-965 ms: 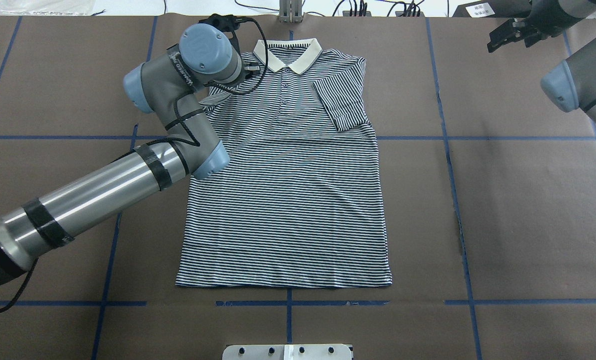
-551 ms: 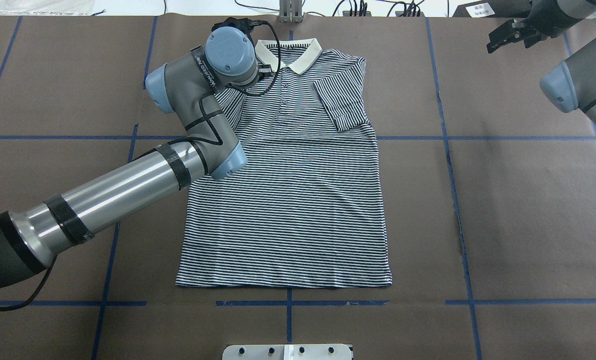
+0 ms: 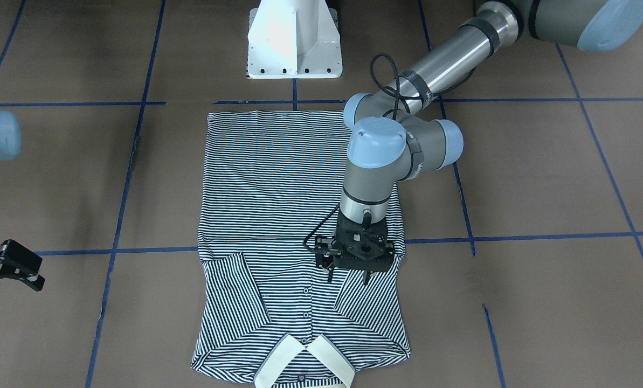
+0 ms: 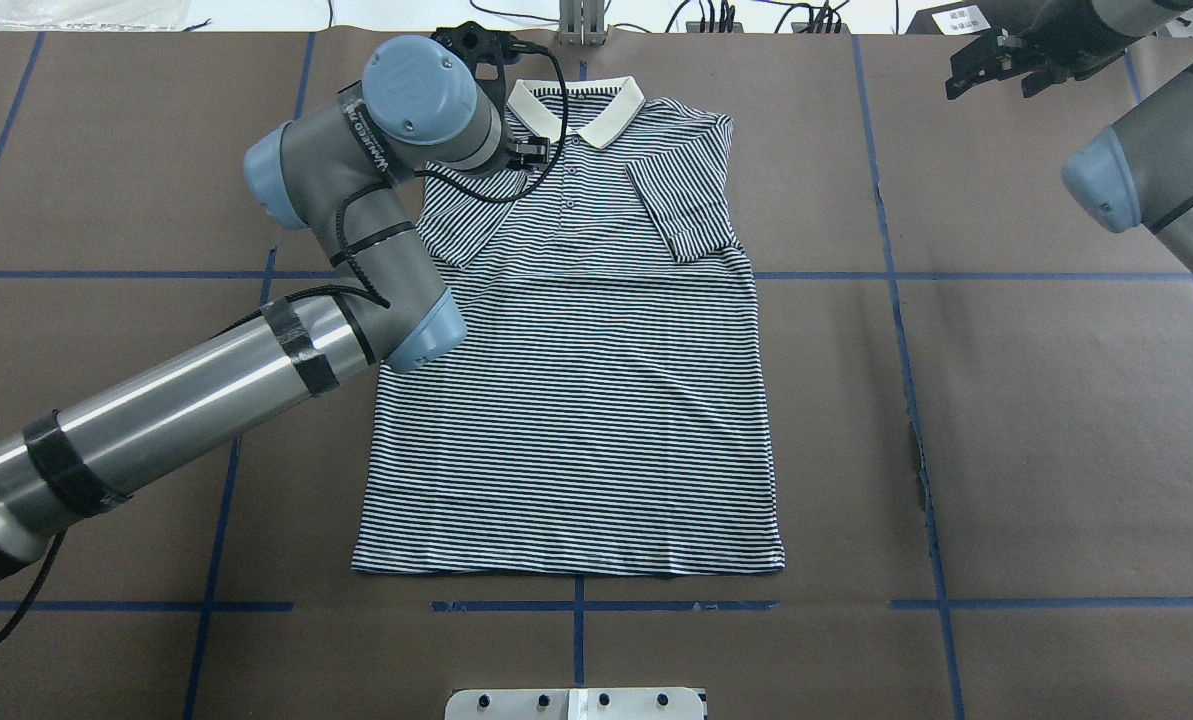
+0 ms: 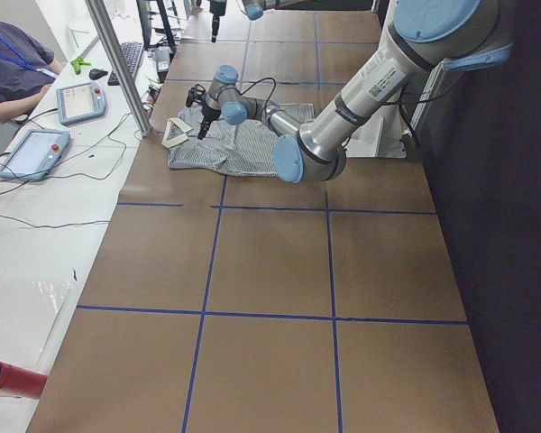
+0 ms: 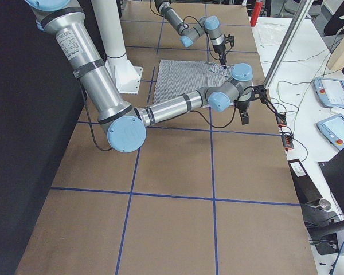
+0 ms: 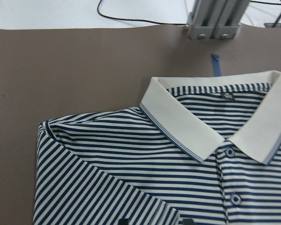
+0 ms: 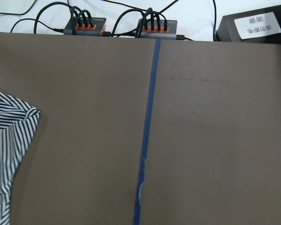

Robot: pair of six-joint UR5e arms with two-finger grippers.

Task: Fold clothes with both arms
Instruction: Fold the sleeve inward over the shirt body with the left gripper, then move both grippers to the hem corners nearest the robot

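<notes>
Both sleeves of the polo shirt (image 4: 576, 400) already lie folded in over its chest. The shirt lies flat and face up in the middle of the worktop (image 4: 1056, 400), with its cream collar (image 4: 576, 105) at the top of the overhead view and its hem along the bottom. The left gripper (image 3: 348, 278) hovers over the folded sleeve (image 4: 466, 215) on the left of that view, just beside the collar. Its fingers point down and stand apart, and its wrist camera shows the two tips with striped cloth lying loose between them, so it holds nothing. The right gripper (image 4: 991, 75) hangs at the upper right of the overhead view, well apart from the shirt and over bare worktop. Its fingers look apart and empty.

The sleeve step looks finished, and the body fold seems to come next. That most likely calls for the left arm to lift clear of the sleeve without dragging it open. Each gripper would then travel to its own corner of the hem, or of the shoulders. The two would need to pinch a single layer, rise together and carry the edge across evenly so the stripes stay square. The right arm has the longer way to go.
</notes>
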